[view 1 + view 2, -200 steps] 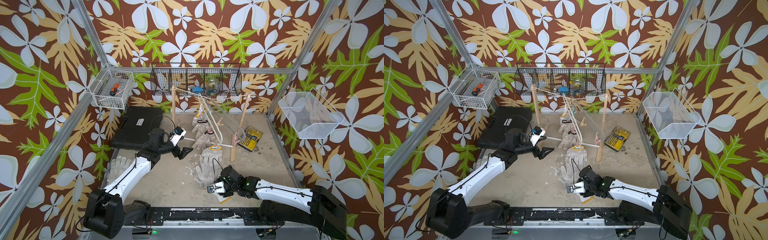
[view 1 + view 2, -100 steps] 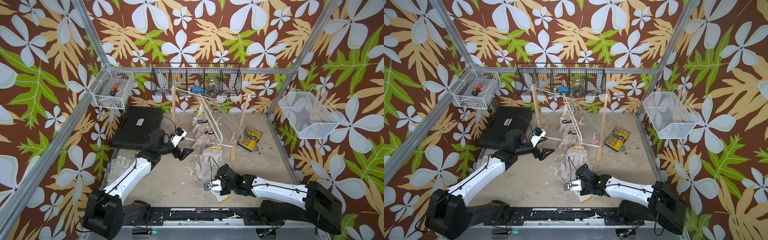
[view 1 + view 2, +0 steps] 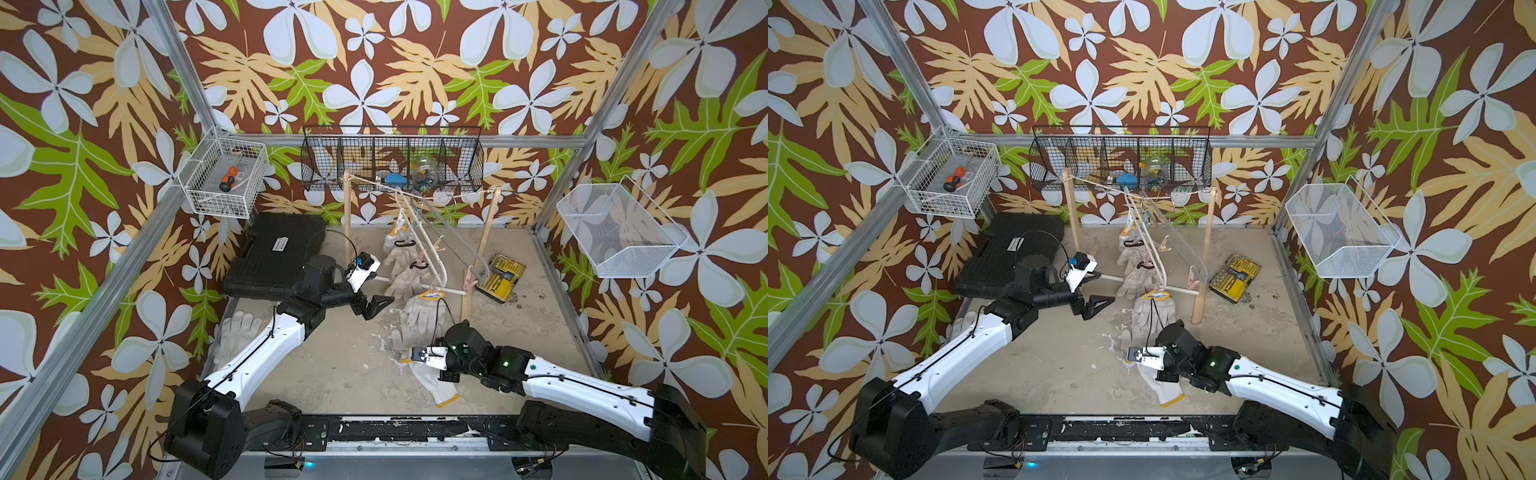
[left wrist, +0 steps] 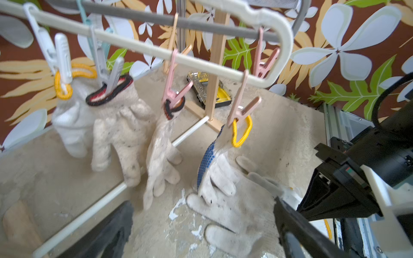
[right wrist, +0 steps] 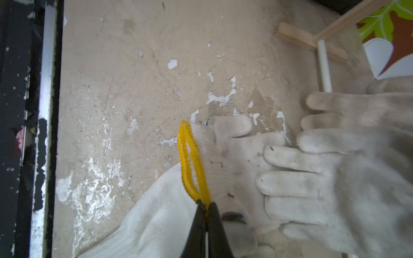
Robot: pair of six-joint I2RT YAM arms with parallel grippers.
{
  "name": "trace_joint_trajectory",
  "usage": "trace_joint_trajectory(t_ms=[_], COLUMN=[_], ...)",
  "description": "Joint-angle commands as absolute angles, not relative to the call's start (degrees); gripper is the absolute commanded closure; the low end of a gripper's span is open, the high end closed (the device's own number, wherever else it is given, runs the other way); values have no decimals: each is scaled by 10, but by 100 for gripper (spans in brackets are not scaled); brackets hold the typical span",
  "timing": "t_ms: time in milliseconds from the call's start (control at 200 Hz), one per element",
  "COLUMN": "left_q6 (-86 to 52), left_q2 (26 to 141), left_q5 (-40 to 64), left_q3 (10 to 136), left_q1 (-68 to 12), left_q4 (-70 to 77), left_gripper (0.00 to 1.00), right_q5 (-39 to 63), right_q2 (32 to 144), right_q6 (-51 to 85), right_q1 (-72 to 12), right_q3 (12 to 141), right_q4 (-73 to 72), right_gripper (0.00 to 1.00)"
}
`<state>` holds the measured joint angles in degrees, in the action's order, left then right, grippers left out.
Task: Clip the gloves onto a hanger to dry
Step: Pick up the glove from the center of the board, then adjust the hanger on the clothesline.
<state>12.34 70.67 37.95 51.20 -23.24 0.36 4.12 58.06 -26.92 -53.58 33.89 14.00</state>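
Gloves: several white knit gloves lie on the scuffed beige floor (image 5: pixel 125 78). The right wrist view best shows the right gripper (image 5: pixel 206 206) pinched tight on one yellow cuff (image 5: pixel 190 156); the arm partly hides this in both top views. Four hanging gloves (image 4: pixel 116 125) are clipped to the cream plastic hanger (image 4: pixel 143 48); blue palm dots show only in the left wrist view. Left gripper (image 3: pixel 372 305) gapes wide, empty.

1. Clipped gloves (image 4: pixel 116 120) hang from the hanger (image 4: pixel 143 48) between two posts (image 3: pixel 347 216)
2. Loose gloves (image 3: pixel 434 384) lie on the table (image 3: pixel 332 365) before the hanger
3. Case (image 3: pixel 274 253) behind-left; bit box (image 3: pixel 500 278) right of the posts
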Motion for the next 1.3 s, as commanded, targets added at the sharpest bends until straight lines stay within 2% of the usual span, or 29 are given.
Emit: trace_joint_trajectory(t_ms=[0, 165, 395, 621, 801, 1016, 1151, 1291], left_q6=[111, 92, 73, 42, 1, -197, -289, -349], left_q2=[702, 689, 684, 711, 723, 736, 789, 842], left_q5=[382, 395, 400, 372, 281, 130, 11, -49], left_q3=[530, 555, 571, 604, 633, 674, 760, 841], left_q1=[-250, -277, -349, -426, -429, -477, -503, -513], left_q4=[18, 17, -4, 26, 29, 16, -96, -168], left_gripper=[0, 1, 3, 4, 7, 12, 14, 16], right_q5=[7, -10, -70, -102, -91, -62, -57, -49], right_q2=[535, 465, 469, 420, 415, 406, 408, 406], right_q6=[-204, -173, -195, -222, -227, -207, -204, -196], right_q1=[-523, -477, -432, -379, -318, -301, -301, -301], right_q3=[359, 406, 485, 508, 524, 519, 520, 517], right_q4=[187, 225, 290, 350, 361, 333, 325, 314], right_gripper=[100, 100, 100, 100, 100, 100, 100, 100])
